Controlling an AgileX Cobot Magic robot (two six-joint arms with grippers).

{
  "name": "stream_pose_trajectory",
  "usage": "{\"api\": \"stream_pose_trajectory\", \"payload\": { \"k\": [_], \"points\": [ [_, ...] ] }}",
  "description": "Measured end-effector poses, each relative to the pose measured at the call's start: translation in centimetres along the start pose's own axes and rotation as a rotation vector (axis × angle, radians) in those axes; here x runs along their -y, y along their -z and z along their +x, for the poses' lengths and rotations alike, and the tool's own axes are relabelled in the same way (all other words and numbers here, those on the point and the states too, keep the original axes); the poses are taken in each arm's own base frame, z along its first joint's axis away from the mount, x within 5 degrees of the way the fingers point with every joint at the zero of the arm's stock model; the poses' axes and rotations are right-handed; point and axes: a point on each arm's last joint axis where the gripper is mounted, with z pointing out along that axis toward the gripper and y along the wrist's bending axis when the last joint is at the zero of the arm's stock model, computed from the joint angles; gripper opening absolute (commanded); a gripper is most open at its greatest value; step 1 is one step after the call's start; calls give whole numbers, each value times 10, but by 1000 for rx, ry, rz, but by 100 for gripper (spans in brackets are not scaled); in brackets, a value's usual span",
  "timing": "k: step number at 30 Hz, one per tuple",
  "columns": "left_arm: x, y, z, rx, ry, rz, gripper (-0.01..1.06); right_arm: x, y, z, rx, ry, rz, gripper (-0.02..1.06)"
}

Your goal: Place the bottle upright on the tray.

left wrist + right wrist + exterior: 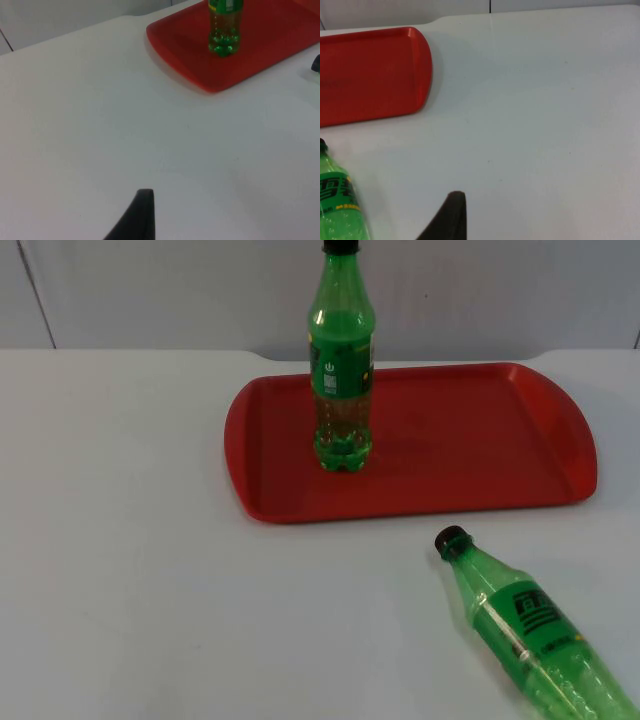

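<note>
A red tray (pixel 470 440) lies at the back middle of the white table. One green bottle with a black cap (pixel 343 360) stands upright on the tray's left half. A second green bottle (pixel 530 635) lies on its side on the table in front of the tray's right end, its black cap (pixel 451 540) pointing toward the tray. My left gripper (pixel 142 215) hangs over bare table well short of the tray (pixel 190 45) and the standing bottle (pixel 225 30). My right gripper (pixel 451 215) hangs over bare table beside the lying bottle (pixel 337 205), apart from it, with the tray (pixel 370 70) beyond.
The grey partition wall (pixel 150 290) closes the table at the back. Wide bare table (pixel 120 570) stretches left of and in front of the tray.
</note>
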Motion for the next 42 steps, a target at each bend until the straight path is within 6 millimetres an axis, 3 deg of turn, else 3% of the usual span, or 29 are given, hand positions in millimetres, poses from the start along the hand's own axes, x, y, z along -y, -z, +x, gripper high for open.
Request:
{"api": "stream_pose_trajectory", "payload": {
  "k": [34, 42],
  "points": [
    [0, 0, 0, 0, 0, 0, 104, 0, 2, -2, 13, 13, 0, 104],
    [0, 0, 0, 0, 0, 0, 104, -2, 2, -50, -51, 38, 1, 104]
  ]
}}
